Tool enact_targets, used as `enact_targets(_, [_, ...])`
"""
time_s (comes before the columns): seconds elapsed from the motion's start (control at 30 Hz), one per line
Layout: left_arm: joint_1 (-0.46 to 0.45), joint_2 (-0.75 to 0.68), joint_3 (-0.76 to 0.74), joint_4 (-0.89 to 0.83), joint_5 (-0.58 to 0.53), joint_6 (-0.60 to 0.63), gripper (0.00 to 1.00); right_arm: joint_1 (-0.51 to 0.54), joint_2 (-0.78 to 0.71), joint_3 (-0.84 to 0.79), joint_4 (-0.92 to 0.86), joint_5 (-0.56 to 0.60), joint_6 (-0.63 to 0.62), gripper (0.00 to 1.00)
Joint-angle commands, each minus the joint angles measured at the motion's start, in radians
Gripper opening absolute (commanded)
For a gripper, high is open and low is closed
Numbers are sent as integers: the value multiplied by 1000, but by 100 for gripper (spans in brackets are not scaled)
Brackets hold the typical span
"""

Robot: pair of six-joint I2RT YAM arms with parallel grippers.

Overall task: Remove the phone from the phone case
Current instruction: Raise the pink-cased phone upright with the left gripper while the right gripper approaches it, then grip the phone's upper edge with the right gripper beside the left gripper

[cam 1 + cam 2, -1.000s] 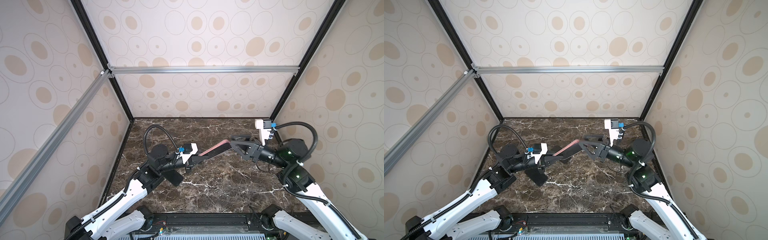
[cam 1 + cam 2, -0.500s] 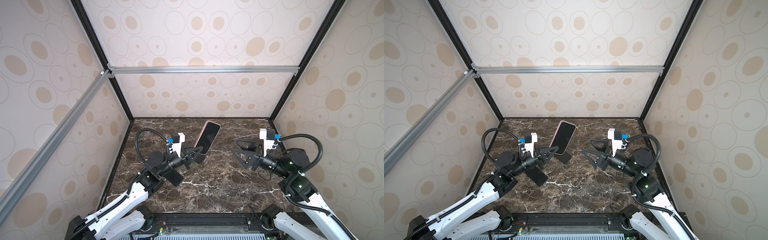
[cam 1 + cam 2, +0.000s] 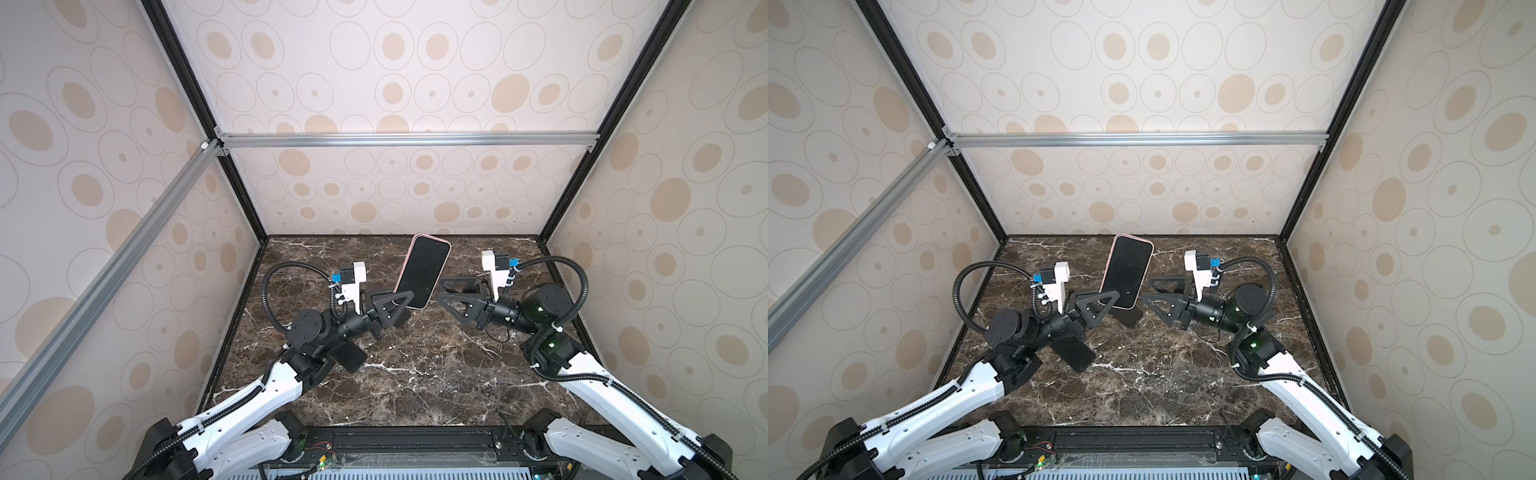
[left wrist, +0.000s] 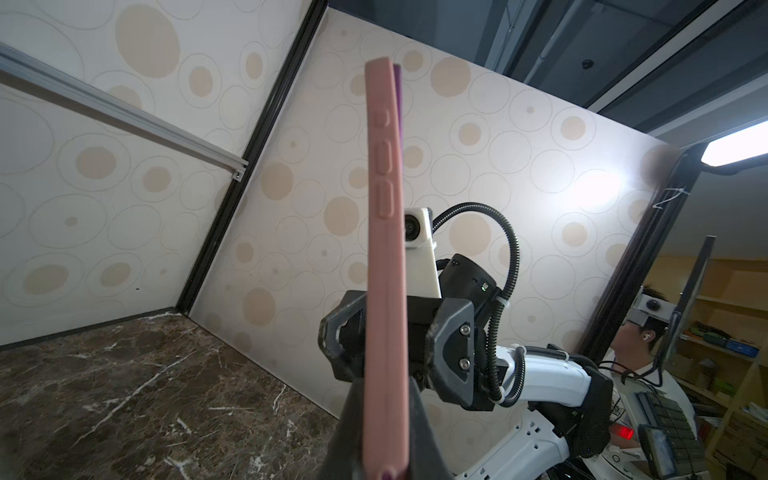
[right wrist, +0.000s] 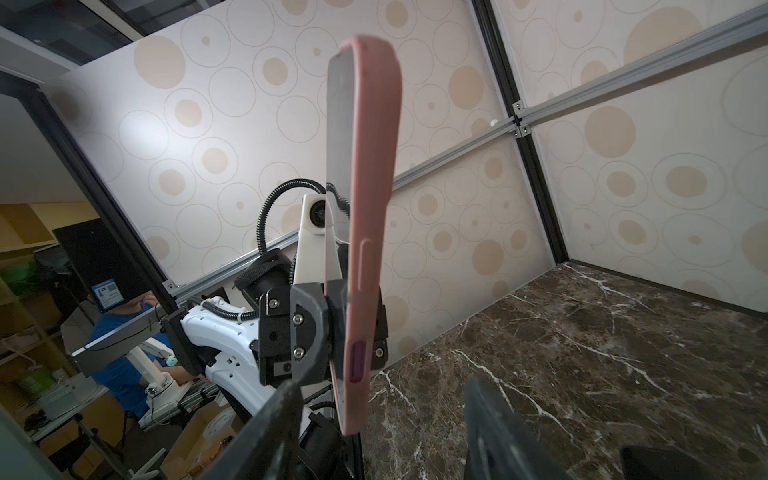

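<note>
- Nearer than half a second ago: right gripper [image 3: 440, 291], jaws apart, empty, just beside phone [image 3: 423, 272]
- Clamped in left gripper [image 3: 404, 298]: pink phone case [image 4: 384, 249] with phone inside, upright above table [image 3: 415, 374]

Arm links [image 3: 266, 384] white, glossy | joints [image 3: 307, 328] black, round | fingers [image 3: 392, 319] black, triangular cut-outs | cables [image 3: 268, 291] black, ribbed | camera mounts [image 3: 353, 286] white, blue plugs [image 3: 336, 275] | screws [image 4: 464, 329] silver, on finger housing
</note>
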Motion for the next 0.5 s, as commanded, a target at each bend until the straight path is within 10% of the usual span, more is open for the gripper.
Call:
enact_targets(0.0, [-12, 12, 22, 227, 43, -71, 0, 36, 20, 6, 117, -27, 12, 64])
enact_targets(0.47, [-42, 30, 52, 201, 72, -42, 0, 83, 48, 58, 95, -125, -72, 46])
